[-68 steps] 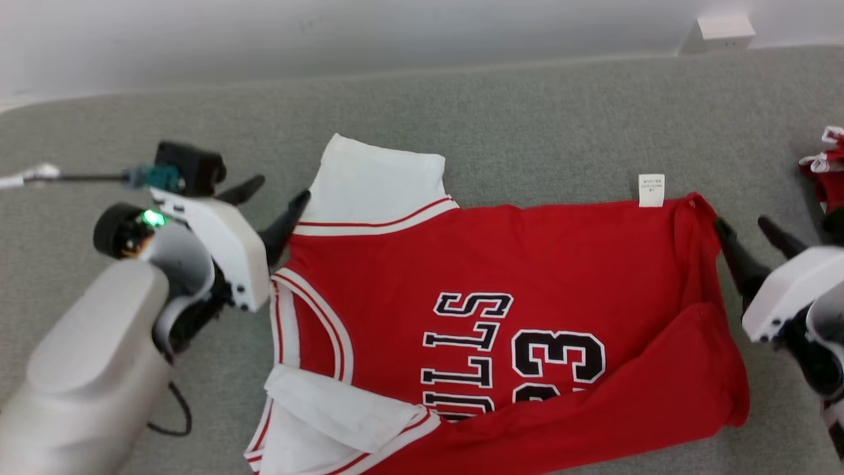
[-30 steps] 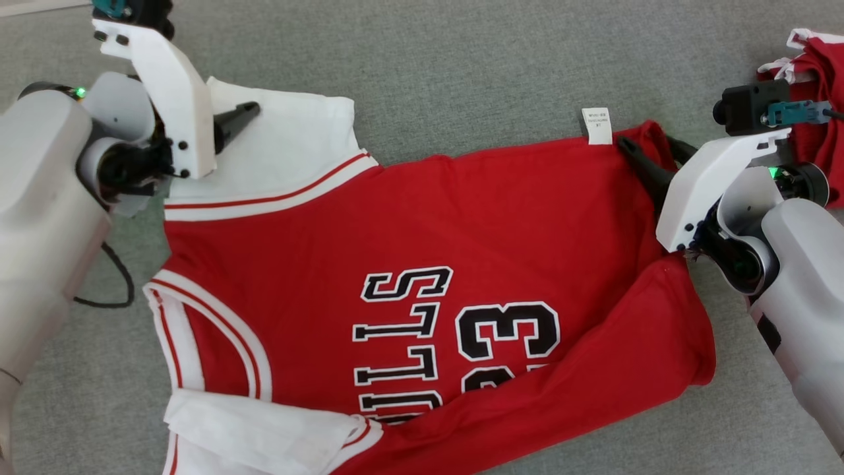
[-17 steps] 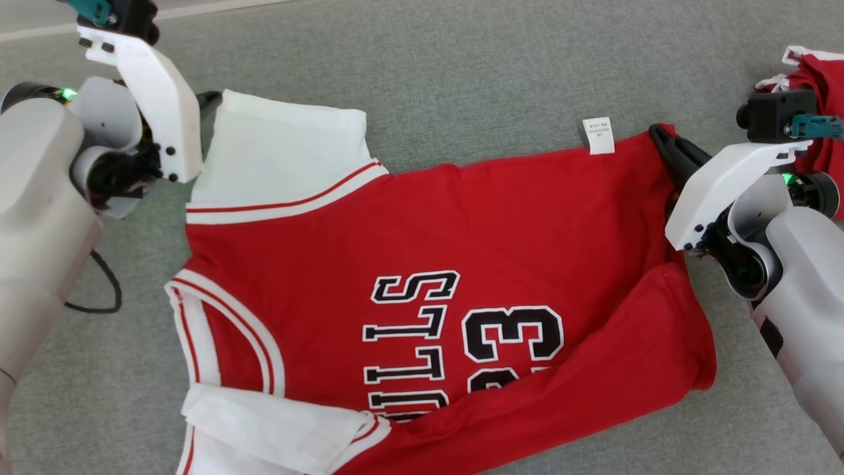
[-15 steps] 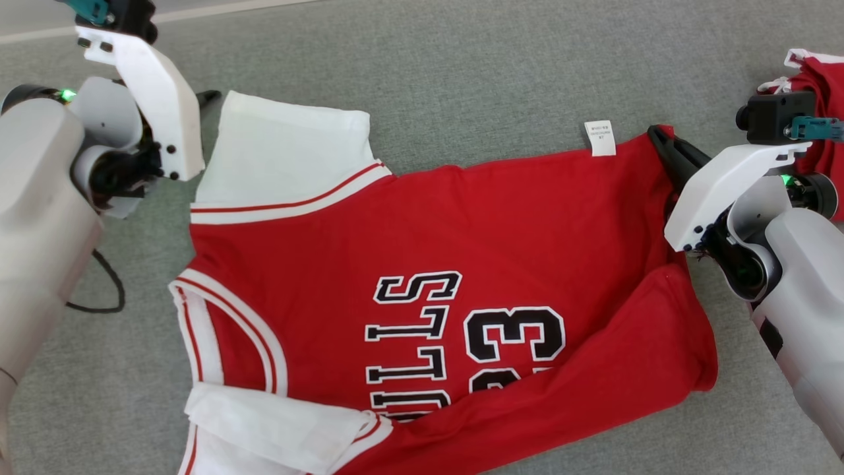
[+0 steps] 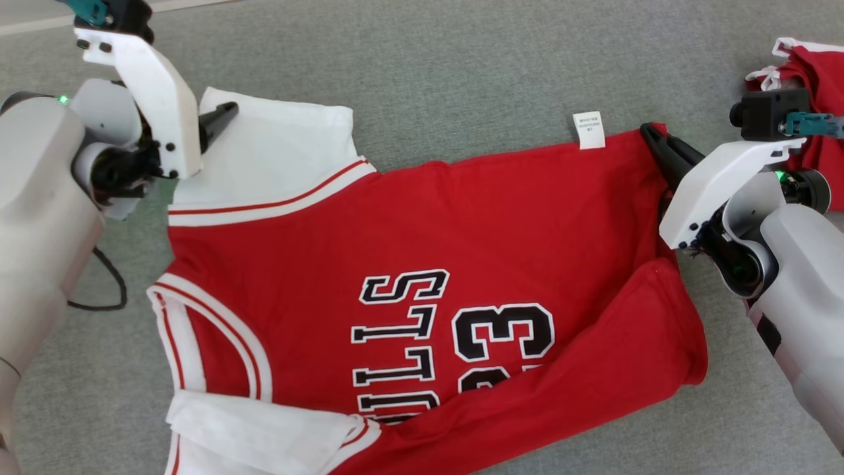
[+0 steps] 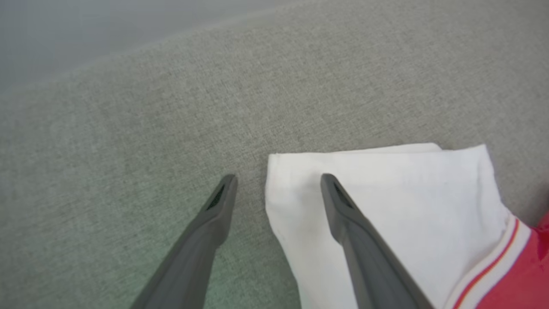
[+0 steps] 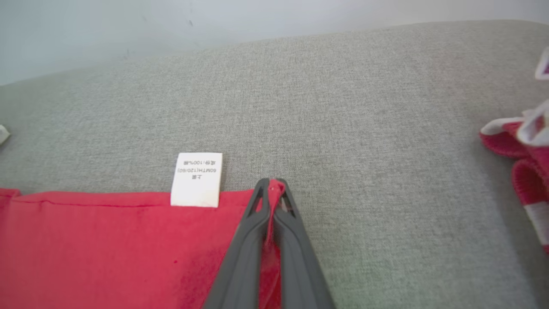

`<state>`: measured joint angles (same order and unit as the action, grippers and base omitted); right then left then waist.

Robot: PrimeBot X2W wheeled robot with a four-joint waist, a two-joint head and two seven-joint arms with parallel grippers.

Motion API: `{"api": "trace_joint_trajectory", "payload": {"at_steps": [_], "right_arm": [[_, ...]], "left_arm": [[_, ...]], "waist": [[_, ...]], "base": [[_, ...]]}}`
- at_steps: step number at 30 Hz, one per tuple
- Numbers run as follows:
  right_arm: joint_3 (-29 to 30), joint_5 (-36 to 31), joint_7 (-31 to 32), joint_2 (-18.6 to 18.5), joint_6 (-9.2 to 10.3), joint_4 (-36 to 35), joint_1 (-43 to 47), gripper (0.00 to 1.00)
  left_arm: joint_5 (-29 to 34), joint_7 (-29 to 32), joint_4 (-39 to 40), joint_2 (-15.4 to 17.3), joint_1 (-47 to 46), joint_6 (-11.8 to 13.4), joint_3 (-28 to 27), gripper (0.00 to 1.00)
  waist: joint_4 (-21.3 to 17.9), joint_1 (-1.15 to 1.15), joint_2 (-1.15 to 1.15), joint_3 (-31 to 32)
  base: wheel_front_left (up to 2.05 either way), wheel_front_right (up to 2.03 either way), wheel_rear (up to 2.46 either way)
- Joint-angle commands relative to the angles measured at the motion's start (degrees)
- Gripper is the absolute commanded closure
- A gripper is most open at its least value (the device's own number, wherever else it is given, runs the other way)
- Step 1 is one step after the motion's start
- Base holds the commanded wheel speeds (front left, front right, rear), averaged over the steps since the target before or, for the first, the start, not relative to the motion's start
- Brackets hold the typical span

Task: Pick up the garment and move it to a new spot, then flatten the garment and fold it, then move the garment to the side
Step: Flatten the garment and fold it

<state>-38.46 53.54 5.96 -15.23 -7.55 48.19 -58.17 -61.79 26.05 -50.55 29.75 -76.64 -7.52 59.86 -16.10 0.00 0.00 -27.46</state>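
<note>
Right pincer clamped the one jersey's red corner; my left pincer gaped astride its white sleeve edge. I counted one tag, one other garment.

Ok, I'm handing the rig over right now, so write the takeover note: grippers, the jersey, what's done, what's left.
Left gripper: open, straddling the corner edge of the white sleeve, holding nothing.
Right gripper: shut on a corner of the red jersey, beside the white label.
Jersey: spread on the grey surface, print up; its near edge lies folded over the number.
Done: laid out, one corner gripped.
Left: grip the sleeve, flatten, fold, move aside.
</note>
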Motion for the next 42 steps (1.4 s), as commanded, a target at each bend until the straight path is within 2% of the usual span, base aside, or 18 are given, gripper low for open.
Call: {"api": "trace_joint_trajectory", "payload": {"at_steps": [1,7,10,11,23,35,42], "right_arm": [[-0.28,0.47,-0.24,-0.01,0.13,0.16,-0.6,1.0],[-1.63,1.88,-0.61,0.17,0.13,0.86,-1.19,1.0],[-2.3,2.5,-0.82,0.16,0.13,1.23,-1.52,1.0],[-2.49,2.63,-0.95,0.2,0.13,1.39,-1.63,1.0],[-4.06,5.01,-5.33,-0.84,0.13,2.28,-0.4,1.0],[-3.57,8.25,-10.38,-4.42,0.13,3.11,3.84,1.0],[-4.51,9.71,-10.63,-5.79,0.13,3.64,6.74,1.0]], "left_arm": [[-0.61,0.35,-0.25,-0.16,-0.25,0.08,0.2,0.0],[-2.93,2.75,1.11,-0.42,0.5,0.07,1.43,0.0],[-3.37,2.94,1.82,0.27,0.11,0.07,2.04,0.69],[-3.3,2.66,1.88,0.45,-0.12,0.07,2.27,1.0],[-3.34,-1.71,2.13,1.7,-0.47,0.08,4.67,1.0],[-8.01,-5.19,3.74,2.32,3.18,0.08,5.91,1.0],[-10.19,-6.03,4.71,2.56,5.22,0.08,7.05,1.0]], "waist": [[-0.26,0.0,0.0,-0.12],[-0.79,0.0,0.0,-0.36],[-0.81,0.0,0.0,-0.43],[-0.8,0.0,0.0,-0.47],[1.13,0.0,0.0,2.1],[4.12,0.0,0.0,9.13],[6.08,0.0,0.0,12.8]], "base": [[0.0,0.0,0.0],[0.0,0.0,0.0],[0.0,0.0,0.0],[0.0,0.0,0.0],[0.0,0.0,0.0],[0.0,0.0,0.0],[0.0,0.0,0.0]]}}
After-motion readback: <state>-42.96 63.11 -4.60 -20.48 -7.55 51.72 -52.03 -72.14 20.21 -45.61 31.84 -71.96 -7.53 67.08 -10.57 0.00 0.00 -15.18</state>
